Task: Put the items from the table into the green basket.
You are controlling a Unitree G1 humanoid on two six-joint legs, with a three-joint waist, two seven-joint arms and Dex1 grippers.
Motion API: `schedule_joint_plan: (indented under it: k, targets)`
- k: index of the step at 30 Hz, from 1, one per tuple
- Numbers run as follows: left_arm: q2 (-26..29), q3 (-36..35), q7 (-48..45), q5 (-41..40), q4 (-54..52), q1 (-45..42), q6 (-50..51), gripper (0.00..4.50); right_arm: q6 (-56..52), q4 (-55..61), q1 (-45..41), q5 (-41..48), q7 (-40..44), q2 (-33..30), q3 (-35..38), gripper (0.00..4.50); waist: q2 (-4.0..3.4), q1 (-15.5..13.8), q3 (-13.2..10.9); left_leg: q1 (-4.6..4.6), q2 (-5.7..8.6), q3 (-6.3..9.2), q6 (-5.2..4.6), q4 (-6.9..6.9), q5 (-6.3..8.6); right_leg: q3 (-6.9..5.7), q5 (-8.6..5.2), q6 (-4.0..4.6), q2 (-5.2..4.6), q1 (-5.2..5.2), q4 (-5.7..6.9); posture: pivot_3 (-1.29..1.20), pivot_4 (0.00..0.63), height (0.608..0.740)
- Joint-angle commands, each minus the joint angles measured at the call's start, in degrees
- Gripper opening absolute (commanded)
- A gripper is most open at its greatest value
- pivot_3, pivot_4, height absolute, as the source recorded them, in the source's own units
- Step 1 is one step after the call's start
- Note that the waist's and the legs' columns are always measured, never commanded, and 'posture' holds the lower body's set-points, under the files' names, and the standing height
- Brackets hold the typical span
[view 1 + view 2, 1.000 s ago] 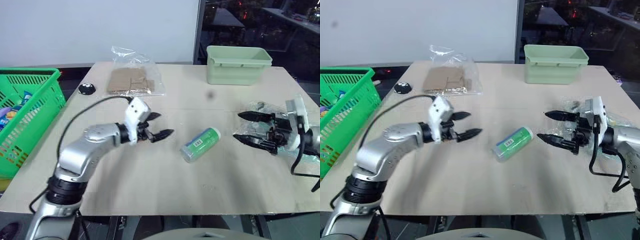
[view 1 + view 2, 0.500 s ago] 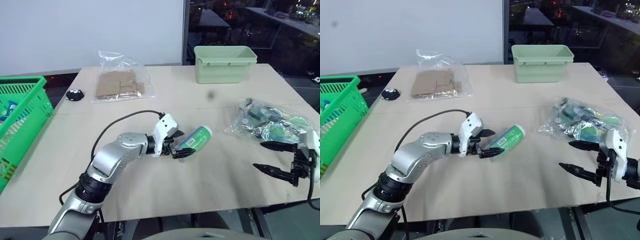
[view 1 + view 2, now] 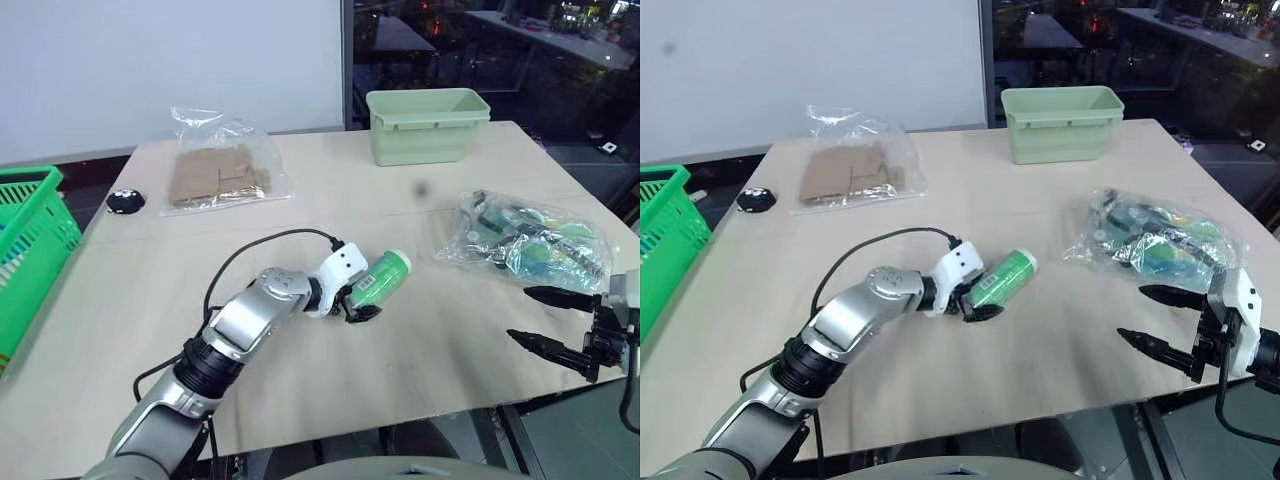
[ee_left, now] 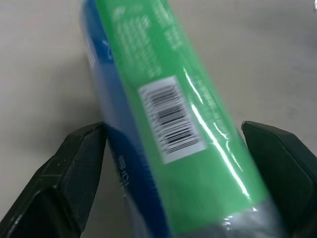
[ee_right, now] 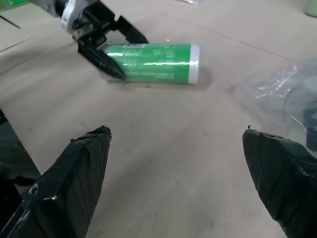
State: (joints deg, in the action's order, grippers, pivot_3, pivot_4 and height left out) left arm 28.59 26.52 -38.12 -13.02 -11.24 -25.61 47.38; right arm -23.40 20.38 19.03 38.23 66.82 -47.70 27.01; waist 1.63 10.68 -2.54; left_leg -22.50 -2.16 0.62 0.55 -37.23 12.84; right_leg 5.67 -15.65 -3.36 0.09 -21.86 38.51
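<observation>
A green cylindrical container [image 3: 382,277] with a white label lies on its side in the middle of the pale table [image 3: 300,390]. My left gripper [image 3: 360,301] is still open around its near end, one finger on each side, as the left wrist view shows around the container [image 4: 163,114]. A crinkled clear bag [image 3: 525,240] of green-blue goods rests at the right. My right gripper [image 3: 520,314] hovers open at the table's near right edge, short of the bag, holding nothing. The green basket [image 3: 25,250] stands off the table's left side.
A pale mint solid-walled tub [image 3: 428,125] stands at the far edge. A clear bag of brown card pieces [image 3: 215,172] and a small black disc [image 3: 124,201] lie at the far left. A black cable [image 3: 262,243] loops above my left forearm.
The view has swung to the right. My left gripper reached down to the green container and its open fingers now straddle it. My right gripper drew back from the bag toward the near right edge.
</observation>
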Motion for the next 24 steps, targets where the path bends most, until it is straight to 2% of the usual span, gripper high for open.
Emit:
schedule_joint_plan:
  k: [1, 2, 4, 8, 10, 12, 18, 24]
  targets:
    - [-1.06, -0.45, 2.36, 2.43, 0.46, 0.66, 0.2, 2.94, 1.52, 1.13, -0.09, 0.29, -0.09, 0.06, 2.22, 4.5, -0.04, -0.05, 0.02, 0.08, 0.0, 0.03, 0.0, 0.01, 0.0, -0.03, -0.02, 0.03, -0.01, 0.08, -0.02, -0.22, 0.016, 0.74]
    - [-1.42, -0.82, 3.03, 2.95, 0.79, 0.68, -0.17, 2.6, 1.67, 1.01, -0.09, 0.25, -0.03, 0.06, 2.19, 4.5, -0.05, -0.05, 0.04, 0.13, 0.01, 0.02, 0.0, 0.01, 0.0, -0.03, -0.11, 0.2, -0.03, 0.13, -0.02, -0.22, 0.016, 0.74]
    - [-2.6, -2.58, 4.32, 3.03, 1.22, 0.85, -0.91, 2.43, 2.09, 0.55, -0.26, 0.03, 0.14, -0.01, 2.05, 4.5, -0.11, -0.07, 0.07, 0.15, 0.04, 0.01, 0.0, 0.01, 0.0, -0.01, -0.12, 0.2, -0.04, 0.16, -0.04, -0.22, 0.019, 0.74]
    - [-3.23, -6.28, 4.85, 2.59, 0.83, 2.16, -3.19, 2.4, 2.84, -0.19, -1.68, 0.33, 0.66, -0.07, 1.05, 4.5, -0.12, -0.1, 0.05, 0.2, 0.11, -0.02, 0.0, 0.0, 0.0, 0.09, -0.11, 0.19, -0.09, 0.24, -0.09, -0.2, 0.021, 0.74]
    - [-3.73, -10.29, 6.07, 1.84, 0.47, 3.41, -5.23, 2.4, 3.3, -0.22, -3.35, 0.82, 1.45, 0.06, -0.22, 4.5, -0.13, 0.11, 0.02, 0.23, 0.11, -0.06, 0.0, 0.01, 0.0, 0.14, -0.09, 0.17, -0.09, 0.24, -0.09, -0.18, 0.02, 0.74]
    - [-3.4, -16.08, 8.18, 1.13, 0.07, 4.57, -5.92, 2.4, 4.48, -0.1, -6.1, -0.03, 2.18, 0.04, -2.68, 4.5, -0.08, 0.41, -0.06, 0.22, 0.09, -0.03, 0.0, 0.04, 0.0, 0.14, -0.09, 0.16, -0.04, 0.23, -0.09, -0.15, 0.018, 0.74]
    - [4.58, -31.35, 9.42, 1.71, 0.2, 9.26, -14.16, 2.4, 0.54, -0.28, -20.11, 4.43, 0.68, 1.33, -9.15, 4.5, -0.11, 0.76, -0.15, 0.24, -0.02, 0.04, 0.0, 0.35, 0.0, 0.16, 0.03, -0.04, 0.15, 0.11, -0.08, -0.05, 0.001, 0.74]
    - [7.86, -49.1, 18.54, 0.75, 1.63, 5.51, -13.46, 2.4, -2.85, -3.95, -35.68, 7.11, 1.51, 4.61, -15.95, 4.5, 0.08, -3.46, -0.33, 0.07, 0.0, 0.32, -0.01, 0.41, 0.0, -0.1, 0.03, -0.03, 0.13, 0.07, -0.22, 0.03, 0.0, 0.74]
